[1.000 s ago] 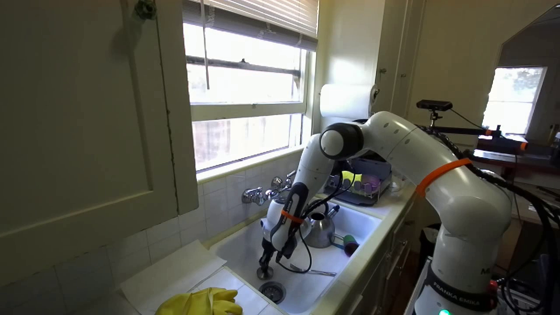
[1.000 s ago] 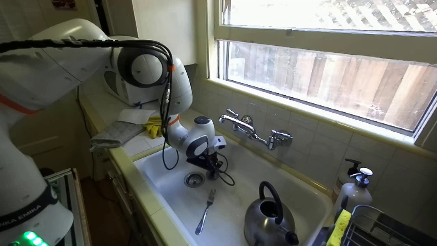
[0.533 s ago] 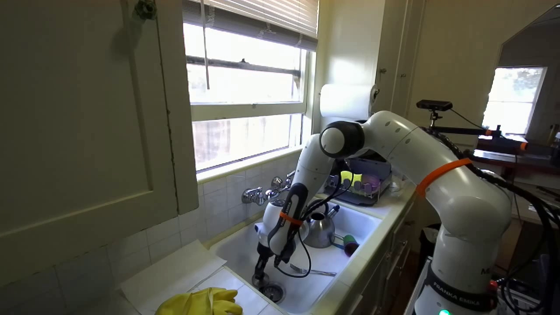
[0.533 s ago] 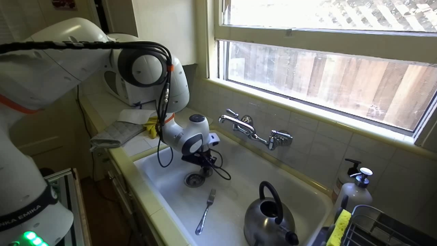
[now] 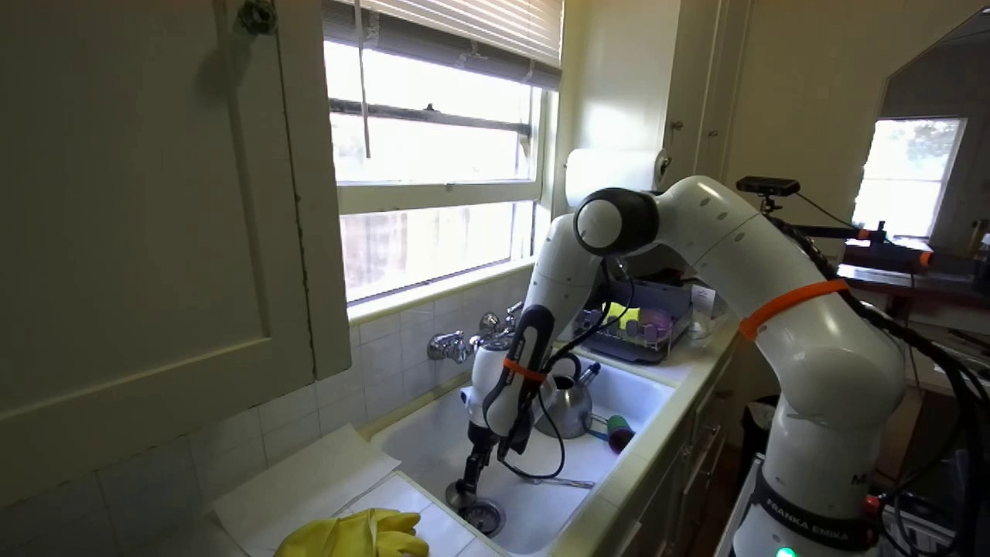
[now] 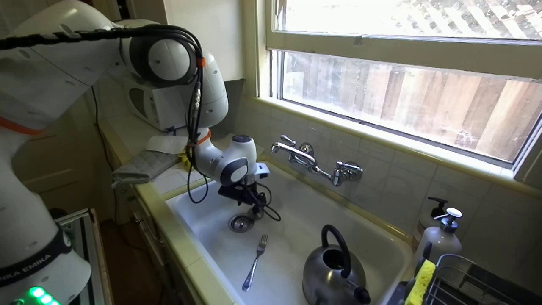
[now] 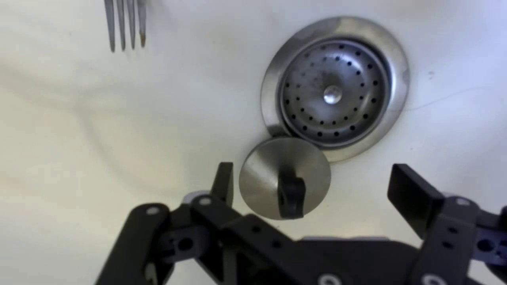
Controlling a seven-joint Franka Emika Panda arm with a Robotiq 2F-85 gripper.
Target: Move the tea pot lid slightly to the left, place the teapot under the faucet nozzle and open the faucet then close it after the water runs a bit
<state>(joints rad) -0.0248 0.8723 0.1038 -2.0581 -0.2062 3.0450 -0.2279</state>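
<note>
Apparently we are at the tail end of the lid step, or somewhere in the middle of it; how things lie lets us judge no finer. The claw (image 7: pixel 313 180) has its fingers (image 7: pixel 224 180) spread wide and holds nothing. Between them, closer to one finger, the teapot lid (image 7: pixel 269 178) lies knob (image 7: pixel 292 196) up, just beside the drain (image 7: pixel 332 95) and seeming to lap its rim.

Everything after that we take as left to do. The teapot (image 6: pixel 332 277) stands lidless and upright in the sink (image 6: pixel 381 231), well apart from the claw and not under the faucet nozzle (image 6: pixel 294 151), which juts out higher than the claw. We see no water coming from it, so the faucet (image 6: pixel 315 167) is, we judge, not yet opened; opening it, letting it run a bit and closing it all remain, once the teapot is placed.

As for the surroundings, a fork (image 6: pixel 254 264) lies near the claw, and we would steer past it on the way to the teapot. Beyond the teapot, from the claw, are a white soap dispenser (image 6: pixel 442 241) and a yellow sponge (image 6: pixel 420 283); in an exterior view what looks like a green cup (image 5: pixel 617 426) rests close to the teapot. On leaving, we should lift squarely lest a finger drag the lid.
</note>
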